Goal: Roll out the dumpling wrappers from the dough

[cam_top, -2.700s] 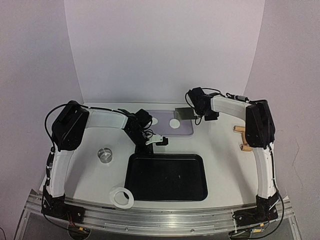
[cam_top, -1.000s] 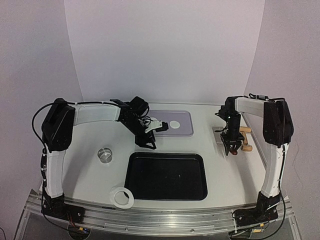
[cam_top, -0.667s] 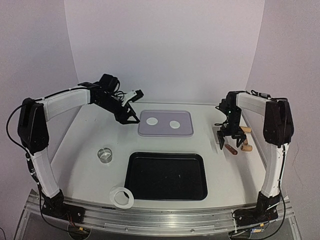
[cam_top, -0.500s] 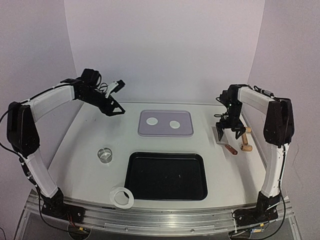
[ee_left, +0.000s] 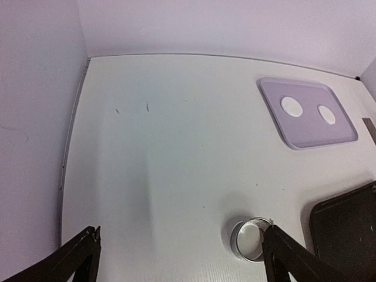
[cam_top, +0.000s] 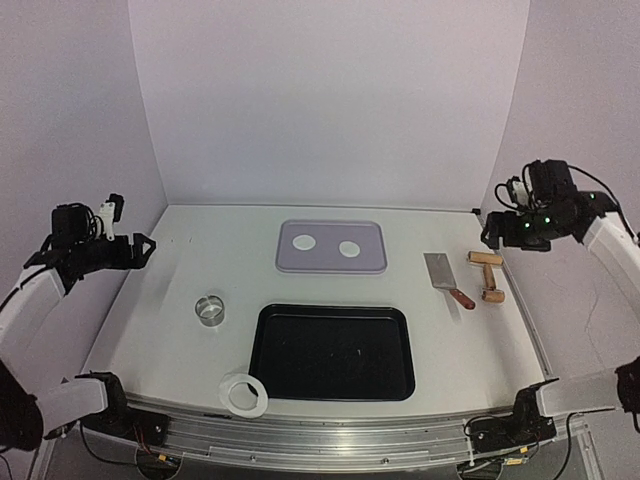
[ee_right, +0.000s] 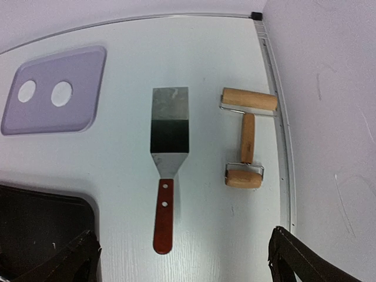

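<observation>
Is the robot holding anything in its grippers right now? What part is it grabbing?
Nothing. The left gripper and the right gripper are both open and empty; the spatula and the wooden roller lie on the table by themselves.

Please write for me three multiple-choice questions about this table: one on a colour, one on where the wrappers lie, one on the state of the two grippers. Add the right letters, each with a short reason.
1. What colour is the handle of the spatula?
A. white
B. reddish brown
C. blue

2. Where do the dumpling wrappers lie?
A. side by side on the lilac mat
B. on the spatula
C. stacked one on the other

3. How do the left gripper and the right gripper stand?
A. both open, holding nothing
B. left shut on a wrapper
C. right shut on the spatula

Key:
1 B: the right wrist view shows a red-brown handle.
2 A: both white discs lie apart on the mat.
3 A: each wrist view shows its fingers wide apart with nothing between them.
</observation>
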### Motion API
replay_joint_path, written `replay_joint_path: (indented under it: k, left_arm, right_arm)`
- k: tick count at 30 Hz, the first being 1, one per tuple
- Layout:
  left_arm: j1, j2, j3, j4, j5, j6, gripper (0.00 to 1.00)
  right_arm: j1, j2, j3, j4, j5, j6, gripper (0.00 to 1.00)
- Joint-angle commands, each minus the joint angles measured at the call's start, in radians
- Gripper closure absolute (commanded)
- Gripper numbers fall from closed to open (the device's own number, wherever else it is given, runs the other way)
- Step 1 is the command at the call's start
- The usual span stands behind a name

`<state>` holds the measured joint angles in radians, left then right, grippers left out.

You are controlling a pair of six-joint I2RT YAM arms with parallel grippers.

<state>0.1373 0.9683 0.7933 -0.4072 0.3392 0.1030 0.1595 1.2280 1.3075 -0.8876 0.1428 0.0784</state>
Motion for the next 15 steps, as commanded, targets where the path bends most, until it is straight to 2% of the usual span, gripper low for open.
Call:
replay_joint_path:
  k: [1,4,8,11,15]
  left_arm:
    - [-0.003,-0.168,-0.169,0.259,-0.223,-0.3,0.0]
    - [-0.003,-0.182,-0.214,0.246,-0.253,-0.374,0.0]
    - [-0.004,-0.109,-0.23,0.195,-0.275,-0.404,0.0]
    - [-0.003,-0.055,-0.22,0.182,-0.268,-0.382,0.0]
    - [-0.003,-0.06,-0.233,0.235,-0.25,-0.329,0.0]
  right_arm:
    - [-0.03,-0.135,-0.299,0.324,0.022,-0.048,0.03]
    - [-0.035,-0.263,-0.485,0.466,0.067,-0.034,0.02]
    - [-0.035,-0.43,-0.715,0.61,0.122,0.008,0.02]
    - [-0.035,-0.501,-0.817,0.653,0.128,0.035,0.02]
    - [-0.035,-0.563,-0.885,0.656,0.136,0.062,0.02]
